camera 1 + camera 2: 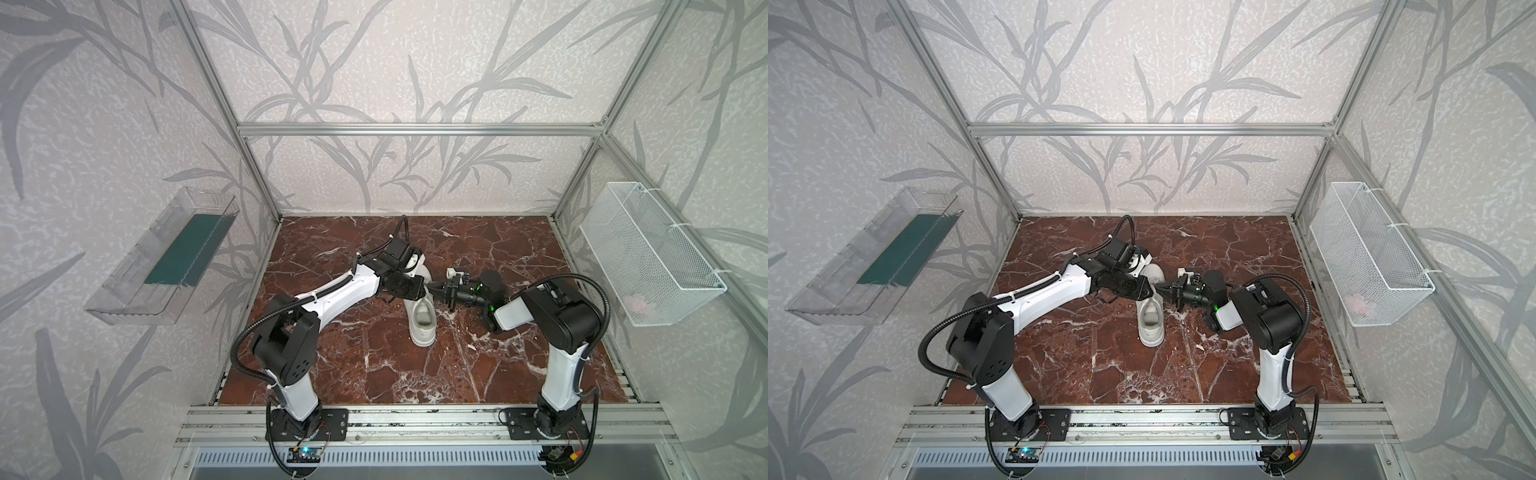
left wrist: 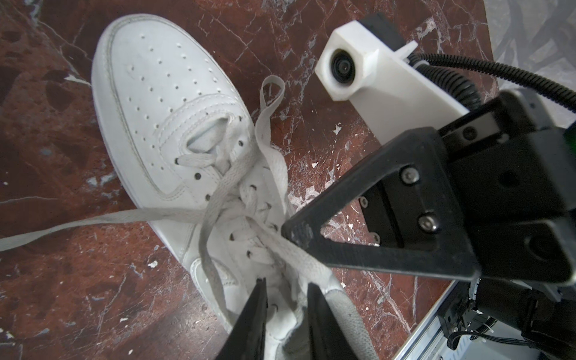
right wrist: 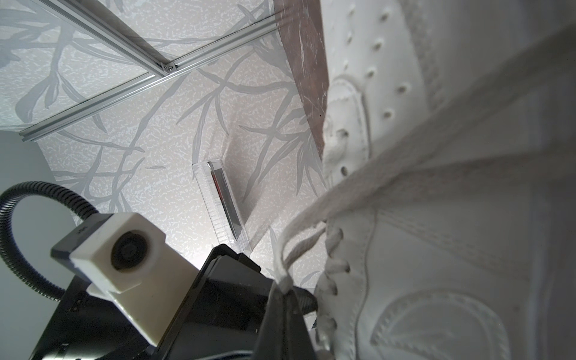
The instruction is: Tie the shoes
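Shoe (image 1: 422, 320) (image 1: 1150, 322) stands upright on its sole near the middle of the tabletop (image 1: 498, 257), toe toward the back wall and heel toward the arm bases; the left arm's wrist covers part of the toe in both top views. Both grippers meet over the laced section of the shoe. The right gripper (image 1: 432, 287) (image 1: 1163, 289) reaches in from the right, jaws closed. In the right wrist view, the right gripper (image 3: 285, 291) pinches a lace (image 3: 343, 199) that runs up across the side of the shoe (image 3: 436, 249). The left wrist view shows its tip (image 2: 293, 233) against the laces at the upper eyelets. The left gripper (image 1: 417, 291) (image 1: 1144, 291) comes in from the left. In the left wrist view, the left gripper (image 2: 286, 286) has its jaws a little apart above the shoe's upper eyelets. Whether a lace lies between them cannot be told. No bow is formed. One lace end (image 2: 93, 222) trails off the shoe (image 2: 162, 103) across the tabletop (image 2: 62, 296), and another strand curls into a small loop (image 2: 271, 93) beside the toe. A clear bin (image 1: 162, 257) hangs on the left wall and a wire basket (image 1: 648, 253) on the right wall, both well apart from the shoe.
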`<state>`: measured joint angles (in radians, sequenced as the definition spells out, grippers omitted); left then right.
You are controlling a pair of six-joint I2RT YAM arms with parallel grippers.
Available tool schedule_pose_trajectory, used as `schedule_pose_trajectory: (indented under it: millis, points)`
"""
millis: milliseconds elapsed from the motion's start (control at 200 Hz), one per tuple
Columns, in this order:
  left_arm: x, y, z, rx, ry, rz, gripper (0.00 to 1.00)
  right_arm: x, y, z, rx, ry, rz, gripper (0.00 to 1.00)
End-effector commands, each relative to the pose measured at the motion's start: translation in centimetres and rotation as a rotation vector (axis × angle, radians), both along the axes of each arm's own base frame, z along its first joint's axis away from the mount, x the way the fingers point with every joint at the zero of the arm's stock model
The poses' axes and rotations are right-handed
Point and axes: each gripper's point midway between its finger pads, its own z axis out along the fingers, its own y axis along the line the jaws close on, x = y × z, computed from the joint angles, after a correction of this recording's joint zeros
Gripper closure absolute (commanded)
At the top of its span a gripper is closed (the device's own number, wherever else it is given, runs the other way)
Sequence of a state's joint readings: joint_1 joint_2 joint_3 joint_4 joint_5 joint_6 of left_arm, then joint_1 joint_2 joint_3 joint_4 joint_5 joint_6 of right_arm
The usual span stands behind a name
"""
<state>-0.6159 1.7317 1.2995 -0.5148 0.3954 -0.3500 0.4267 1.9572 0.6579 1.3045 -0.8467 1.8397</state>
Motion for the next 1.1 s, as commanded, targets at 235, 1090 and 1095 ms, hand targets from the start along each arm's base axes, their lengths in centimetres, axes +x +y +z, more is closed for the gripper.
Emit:
schedule_pose_trajectory:
  millis: [235,1090,1095]
  points:
    - [0.7,0.0,-0.3,-0.006,-0.01,0.026,0.84,-0.6,0.2,-0.1,0.014,-0.019,0.016,1.0]
    - [0.1,2.2,3.5,0.029,-0.046,0.037,1.0,-1.8,-3.5,-1.2,-0.054,-0.01,-0.041,0.66]
    - [0.1,2.2,3.6,0.029,-0.047,0.037,1.0,-1.8,-3.6,-1.2,-0.055,-0.011,-0.042,0.66]
